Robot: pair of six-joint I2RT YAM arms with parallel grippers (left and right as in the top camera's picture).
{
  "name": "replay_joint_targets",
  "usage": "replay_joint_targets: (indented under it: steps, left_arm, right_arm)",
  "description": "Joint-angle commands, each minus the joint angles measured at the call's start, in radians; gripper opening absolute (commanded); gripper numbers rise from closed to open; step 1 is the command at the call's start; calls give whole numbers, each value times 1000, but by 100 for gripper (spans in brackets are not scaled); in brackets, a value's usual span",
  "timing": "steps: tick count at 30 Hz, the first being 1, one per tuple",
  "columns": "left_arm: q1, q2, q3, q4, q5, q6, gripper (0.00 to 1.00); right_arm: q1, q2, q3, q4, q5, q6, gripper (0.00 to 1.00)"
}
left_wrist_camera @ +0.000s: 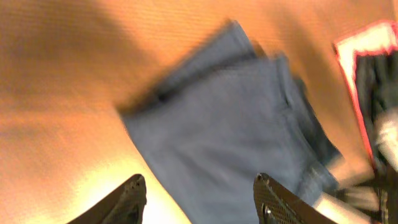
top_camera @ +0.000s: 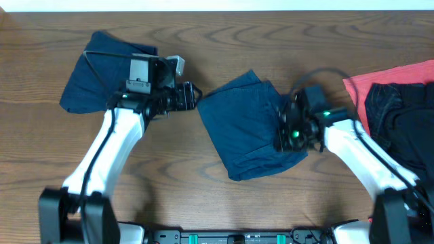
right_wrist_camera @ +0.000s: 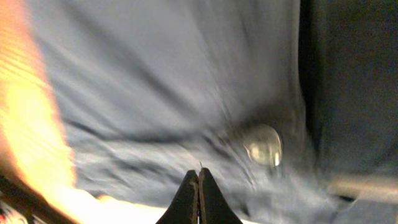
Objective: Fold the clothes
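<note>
A folded pair of navy shorts (top_camera: 247, 125) lies mid-table, and it takes up the middle of the left wrist view (left_wrist_camera: 230, 124). A second navy bundle (top_camera: 102, 71) sits at the back left, partly under my left arm. Just left of the middle shorts' corner, my left gripper (top_camera: 192, 96) stands open with nothing between its fingers (left_wrist_camera: 200, 186). My right gripper (top_camera: 288, 132) is over the right edge of the middle shorts. Its fingers are shut tip to tip against the blurred fabric (right_wrist_camera: 199, 180), near a silver button (right_wrist_camera: 263, 144). No cloth shows pinched between them.
At the right edge lie a red cloth (top_camera: 380, 81) and a pile of dark clothes (top_camera: 407, 115). The wooden table (top_camera: 203, 196) shows bare in front of the shorts. The back edge of the table (top_camera: 271, 12) runs along the top.
</note>
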Motion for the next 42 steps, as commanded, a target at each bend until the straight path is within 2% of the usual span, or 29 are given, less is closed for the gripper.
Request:
replay_joint_targets:
  steps: [1,5,12,15,18,23,26,30,33,36,39,42]
  left_arm:
    - [-69,-21,5,-96,44,6,57]
    - [-206,-7,-26,-148,41,6,57]
    - [-437,97,-52,-145,-28,-2,57]
    - [-490,173,-52,-146,-27,-19,57]
    - [-503,254,-52,-167,-27,-84,56]
    - [-438,337,-52,-248,-32,-115,50]
    - [-332,346,-51,-288,-126,-115,44]
    - [-189,345,-43,-226,-188,-103,43]
    - [-99,345,-23,-131,-161,-98,43]
    - [-37,340,32,-100,-50,-79,43]
    - [-4,311,95,-132,24,-76,43]
    - [-3,254,143,-190,38,-55,44]
  right_arm:
    - [2,-51,56,76,5,-2,1]
    - [-1,-13,53,265,53,93,1]
    - [-2,199,53,589,60,200,2]
    - [-2,291,54,656,52,256,3]
    - [-10,349,56,625,49,306,1]
    - [-49,344,56,464,102,309,1]
    - [-81,318,56,333,188,308,1]
    - [-85,275,56,195,259,283,1]
    - [-75,226,56,85,262,283,1]
    - [-58,157,56,3,263,283,1]
    - [-54,74,56,0,263,276,1]
    - [-63,-11,56,71,263,209,3]
